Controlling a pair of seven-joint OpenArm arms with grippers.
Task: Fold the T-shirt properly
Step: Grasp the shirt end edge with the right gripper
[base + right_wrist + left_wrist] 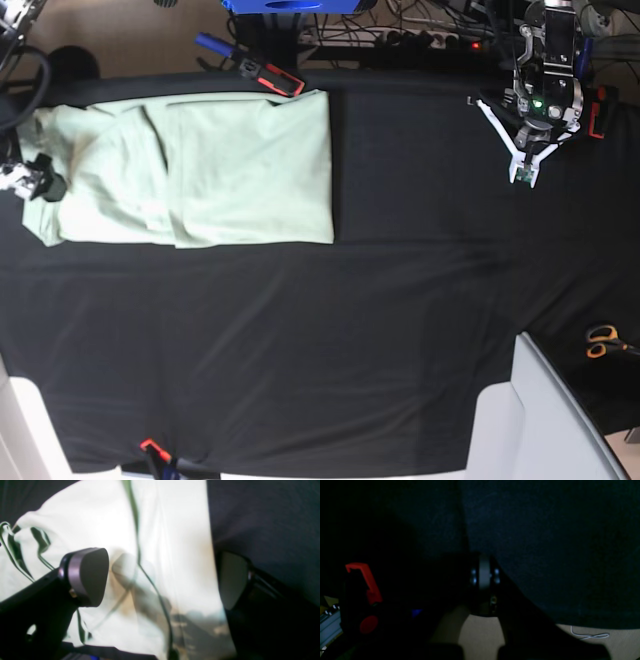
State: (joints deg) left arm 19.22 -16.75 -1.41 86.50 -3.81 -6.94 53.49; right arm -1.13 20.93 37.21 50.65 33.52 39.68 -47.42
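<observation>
Base view shows the pale mint-green short-sleeved cotton T-shirt (200, 170) lying flat and partly folded at the far left end of the black tablecloth (330, 330), well apart from the left gripper (527, 172), which hangs over bare cloth at the far right edge with its jaws pressed together and nothing between them. Over at the shirt's left end the right gripper (40, 185) sits just at the crumpled hem; its wrist view has the jaws spread wide, one grey pad (87, 576) over the pale fabric, the other over the dark cloth, gripping nothing. Around the edges: a red-and-black clamp (272, 77) touching the shirt's far edge, another red clamp (153, 450) on the near edge, orange-handled scissors (603, 341) at right, a tangle of cables (400, 25) behind the table, tan floor beyond.
</observation>
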